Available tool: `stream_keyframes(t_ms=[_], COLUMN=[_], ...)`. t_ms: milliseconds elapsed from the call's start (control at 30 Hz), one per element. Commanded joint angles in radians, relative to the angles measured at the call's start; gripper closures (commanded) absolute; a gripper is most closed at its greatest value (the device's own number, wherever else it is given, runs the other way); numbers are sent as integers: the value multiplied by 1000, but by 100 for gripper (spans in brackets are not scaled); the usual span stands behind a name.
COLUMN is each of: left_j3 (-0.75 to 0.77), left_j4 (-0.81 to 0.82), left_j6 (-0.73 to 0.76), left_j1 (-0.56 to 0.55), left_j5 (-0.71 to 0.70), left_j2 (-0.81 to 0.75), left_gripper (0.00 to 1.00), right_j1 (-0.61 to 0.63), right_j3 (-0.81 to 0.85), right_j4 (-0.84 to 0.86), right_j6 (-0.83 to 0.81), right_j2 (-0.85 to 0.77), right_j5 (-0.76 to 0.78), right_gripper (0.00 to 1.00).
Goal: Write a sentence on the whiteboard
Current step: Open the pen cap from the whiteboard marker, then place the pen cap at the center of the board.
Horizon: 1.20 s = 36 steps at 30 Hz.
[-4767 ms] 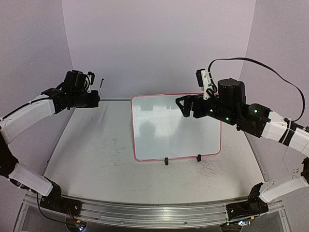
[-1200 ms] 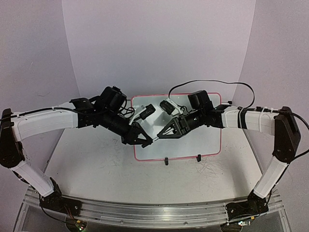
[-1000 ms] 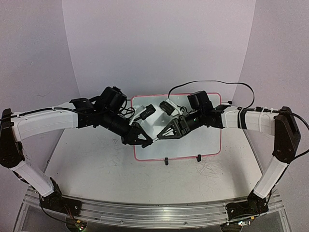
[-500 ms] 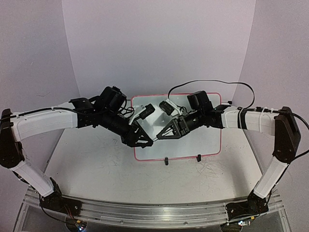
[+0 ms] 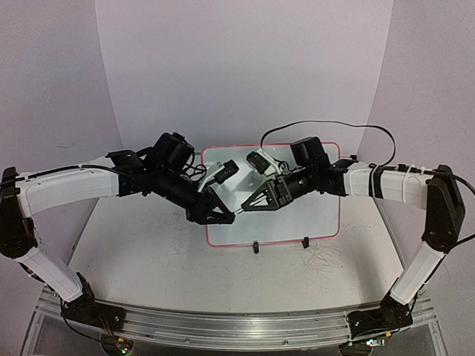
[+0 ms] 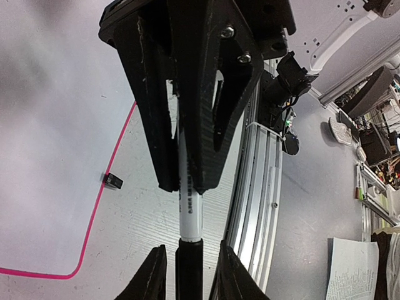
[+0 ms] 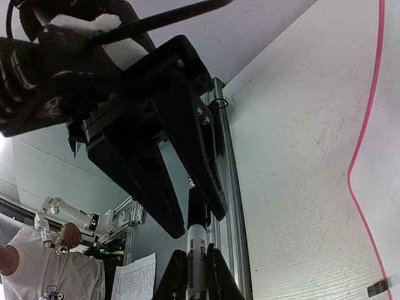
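The whiteboard (image 5: 315, 215), white with a thin red rim, lies at the middle back of the table; its rim also shows in the wrist views (image 6: 94, 206) (image 7: 369, 125). The sentence is not in view; the bare board shows white and the arms hide part of it. Both grippers meet tip to tip above the board's left part. My right gripper (image 5: 247, 208) (image 7: 197, 250) is shut on the white barrel of a marker (image 6: 189, 206). My left gripper (image 5: 225, 216) (image 6: 192, 247) stands open around the marker's black cap (image 6: 189, 269), with a narrow gap on each side.
Two black clip feet (image 5: 255, 247) (image 5: 305, 242) sit at the board's near edge. Faint grey scribbles (image 5: 167, 230) mark the tabletop. An aluminium rail (image 5: 237, 326) runs along the near edge. A black cable (image 5: 326, 127) loops above the right arm.
My left jaws, shut on the cap a second ago, have come apart and now stand loosely around it. Both arms have hardly moved; the right gripper keeps the barrel.
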Motion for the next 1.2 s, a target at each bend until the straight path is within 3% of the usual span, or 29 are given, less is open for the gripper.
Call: stream_keyframes(t_ms=[0,133,300,433,733,967,1167], left_j3=[16,16,11,-32,-219,-422,-499], left_j4=[6,6,6,-3,-8,152,165], left_j6=[23,28,43,70,116,-321,-552], left_j1=[-6,-5,-6,-4,44,138,143], left_j5=[9,8,-44,-115,-313,-744,-890], left_j2=[-29,-26,-43,-79,-317,-415,-296], left_gripper=[70,72,91,100,100,100,100], right_j1=[6,6,6,3,-66,-63,-11], right_j3=[12,15,9,-6,-112,-239,-355], right_j4=[19,21,21,21,19,65,265], right_j6=[-1,2,2,-1,-40,-36,-22], right_j2=[-52,-53,-57,-80,-227,-424,-543], right_j5=[8,9,11,57,138,541,719], right_gripper=[100,100,100,100,100,100,100])
